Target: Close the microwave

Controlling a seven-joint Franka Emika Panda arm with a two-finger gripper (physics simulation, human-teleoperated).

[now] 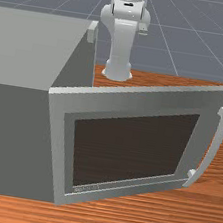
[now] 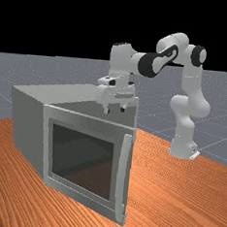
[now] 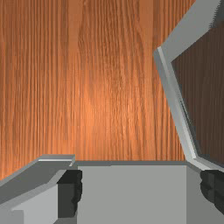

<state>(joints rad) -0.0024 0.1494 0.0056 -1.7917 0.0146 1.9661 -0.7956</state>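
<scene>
one open door (image 1: 152, 92) stands out from the microwave (image 1: 13, 139), swung wide at an angle, its free edge toward two o'clock from its hinge edge in the front view. in the far view the door lies lower than the gripper (image 2: 115, 109), toward seven o'clock from it, and the handle (image 2: 122, 177) is near six o'clock from it; door and gripper are apart. the gripper's two fingers (image 3: 70, 192) are apart from each other with nothing clamped between them; in the wrist view a plain pale grey surface of the microwave lies beneath, and the door is off beside one finger.

the microwave's grey box sits at nine o'clock from the door in the front view. what it holds i cannot tell.

the door has a grey frame around a dark brown window (image 1: 133, 149), with small lettering under the glass, too small to read. the handle is a pale, bowed upright bar along the free edge.

farther out, the arm's base (image 2: 183, 148) stands toward four o'clock from the gripper in the far view, on the orange-brown table (image 2: 177, 189).
</scene>
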